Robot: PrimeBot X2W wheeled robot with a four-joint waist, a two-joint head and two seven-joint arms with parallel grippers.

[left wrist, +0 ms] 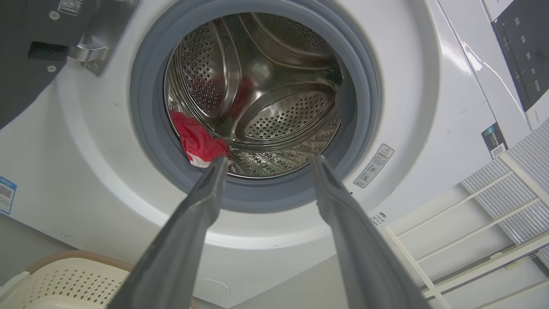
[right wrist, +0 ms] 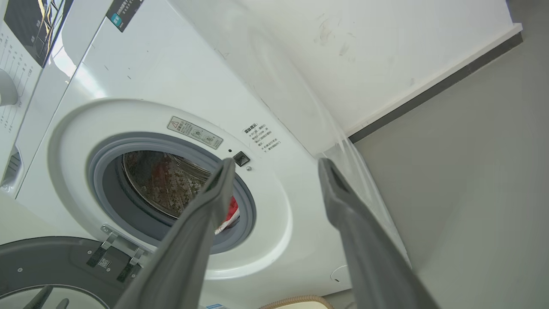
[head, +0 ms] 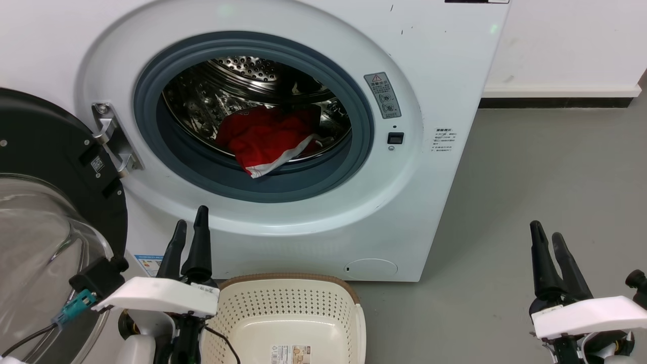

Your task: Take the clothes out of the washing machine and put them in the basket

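The clothes (head: 263, 139) are seen low in the drum of the washing machine (head: 429, 202), a white-trimmed edge draped toward the grey seal (head: 303, 188) — the door (head: 50, 146) is swung open. The basket (head: 293, 277) is set on the floor (head: 530, 167) before the machine, between the left gripper (head: 191, 217) and the right gripper (head: 546, 231) — both held with jaws parted, gripping nothing.

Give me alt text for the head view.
Red clothes lie in the drum of the open washing machine, a corner hanging over the grey seal. A cream basket stands below, beside the left gripper; the right gripper hovers at lower right, both open.
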